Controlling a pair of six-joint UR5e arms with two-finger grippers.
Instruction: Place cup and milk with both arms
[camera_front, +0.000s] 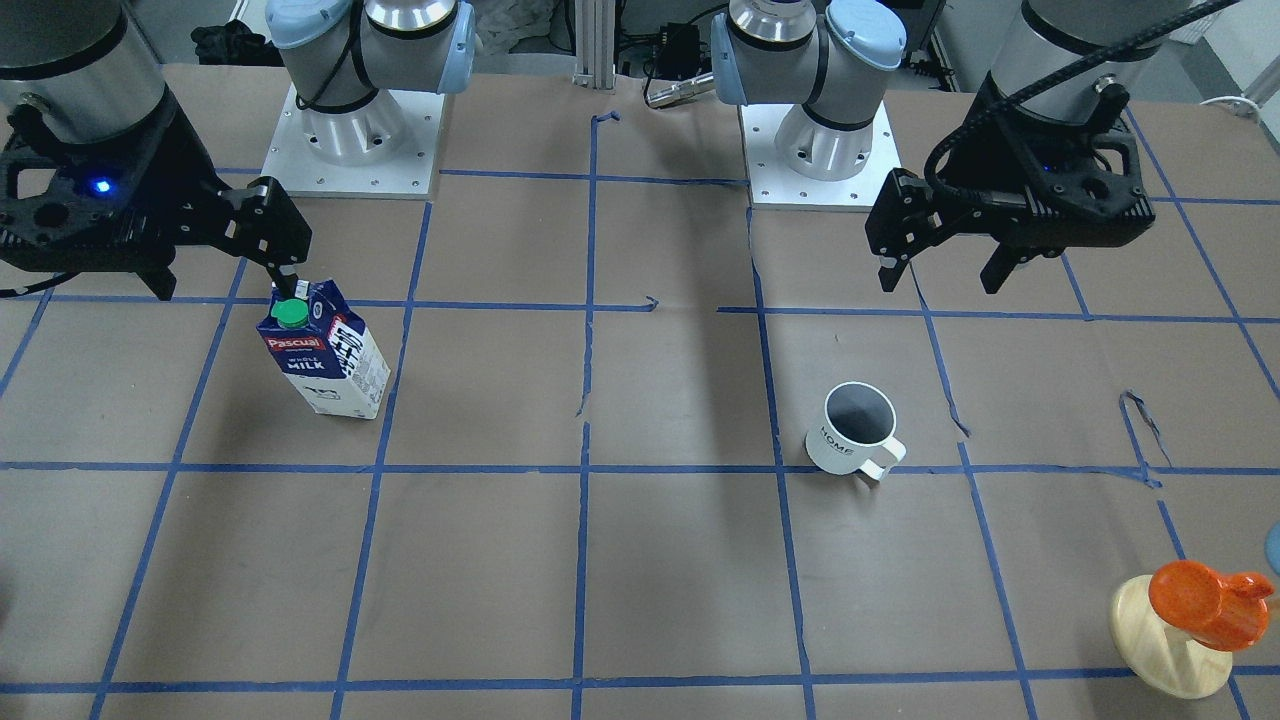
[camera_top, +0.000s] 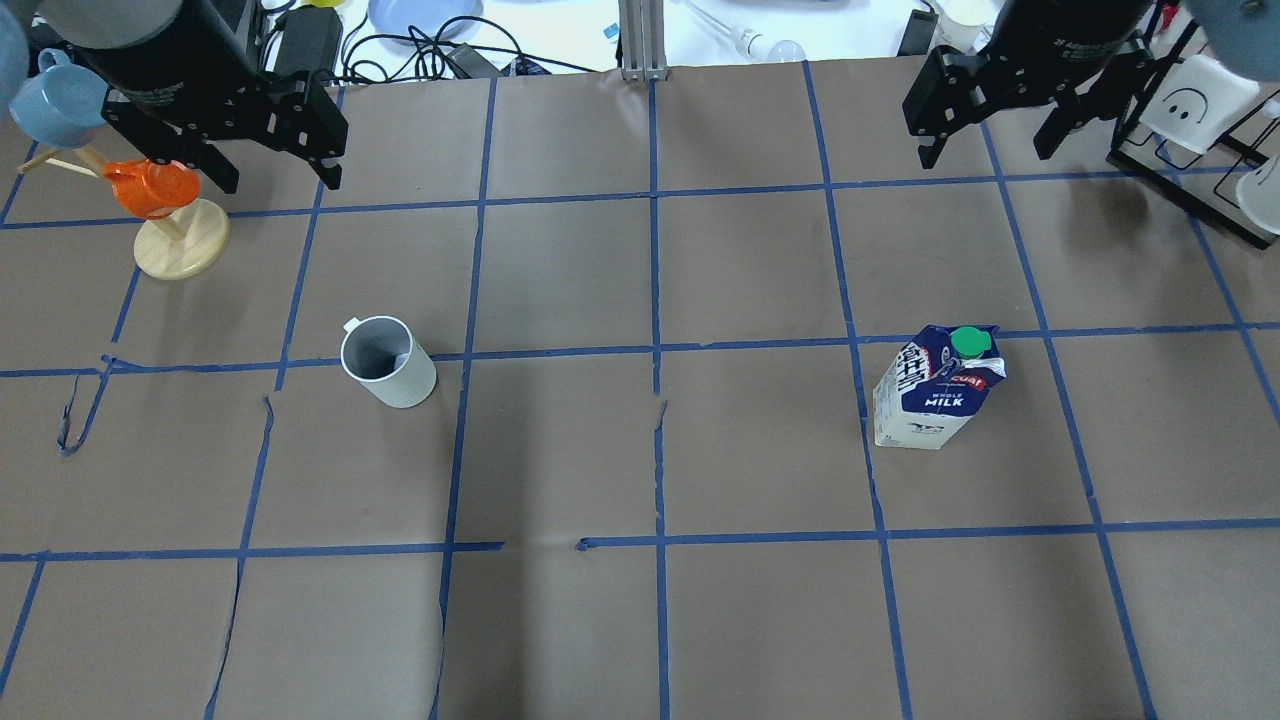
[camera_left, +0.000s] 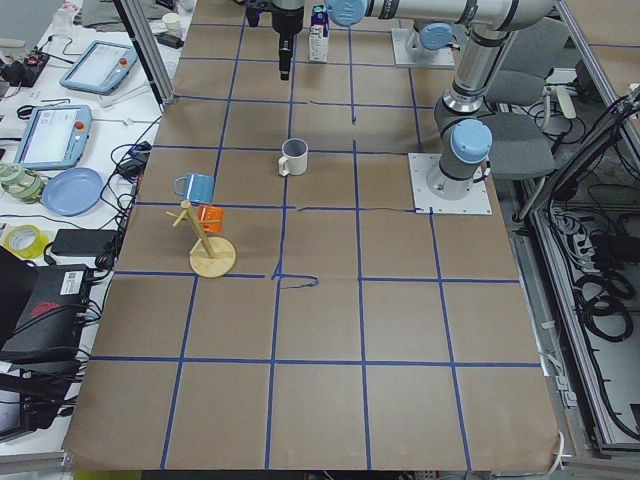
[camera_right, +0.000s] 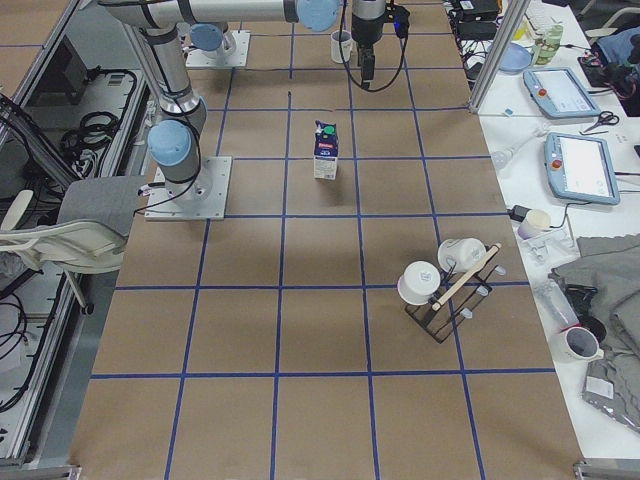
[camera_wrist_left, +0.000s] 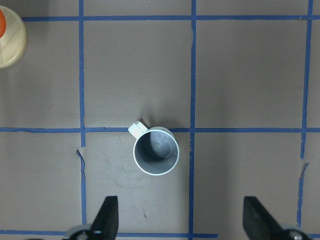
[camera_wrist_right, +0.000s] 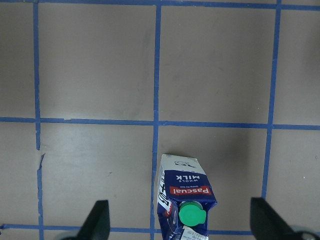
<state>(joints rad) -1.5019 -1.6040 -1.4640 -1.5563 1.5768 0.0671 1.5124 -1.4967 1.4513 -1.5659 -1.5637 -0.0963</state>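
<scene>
The white cup (camera_front: 855, 430) stands upright on the brown table, handle toward the operators' side; it also shows in the overhead view (camera_top: 388, 362) and the left wrist view (camera_wrist_left: 156, 151). My left gripper (camera_front: 945, 275) is open and empty, high above the table and apart from the cup, as the overhead view (camera_top: 278, 183) and the left wrist view (camera_wrist_left: 181, 220) show. The milk (camera_front: 325, 350) stands upright, green cap on top, seen also in the overhead view (camera_top: 935, 385) and the right wrist view (camera_wrist_right: 186, 200). My right gripper (camera_front: 225, 288) is open and empty above it, not touching, as the overhead view (camera_top: 985, 155) confirms.
A pale wooden stand with an orange cup (camera_top: 160, 200) and a blue cup (camera_top: 55, 95) stands at the table's far left. A black wire rack with white mugs (camera_top: 1190, 110) stands at the far right. The arm bases (camera_front: 355, 130) sit on the robot's side.
</scene>
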